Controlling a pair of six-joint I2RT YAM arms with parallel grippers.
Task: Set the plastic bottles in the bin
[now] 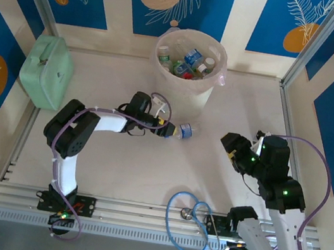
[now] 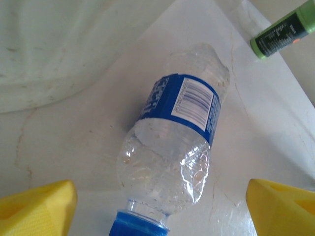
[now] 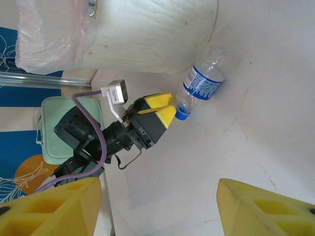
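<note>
Clear, crinkled plastic with a blue label: the bottle (image 2: 174, 132) I am after is lying on its side just right of centre in the overhead frame. It is near the foot of the bin (image 1: 182, 92), and I cannot tell whether the two are touching. Its blue cap (image 2: 139, 227) is pointing back at me.

My left gripper (image 1: 170, 131) is hanging low at the cap end with its jaws standing wide. One yellow finger (image 2: 37, 209) is showing at each lower corner of the wrist view, touching nothing and holding nothing. My right gripper (image 3: 158, 189) is sitting well apart at the right of the overhead frame, likewise spread, with bare table between its jaws. Other bottles (image 1: 190, 61) are lying inside the bin at top centre.

I am judging the risks from here:
- **Skewed approach:** The bottle is lying askew to my jaws, so one finger could reach it first and roll it away.
- **Grip on the cap end:** Closing there would give me a narrow, round hold, and the body could swing or slip out.
- **Grip on the body:** Closing further up, the thin wall could buckle and squirt free.
- **Lifting beside the bin:** With the bin this near, I could snag the liner (image 1: 221, 77) or knock the rim.
</note>
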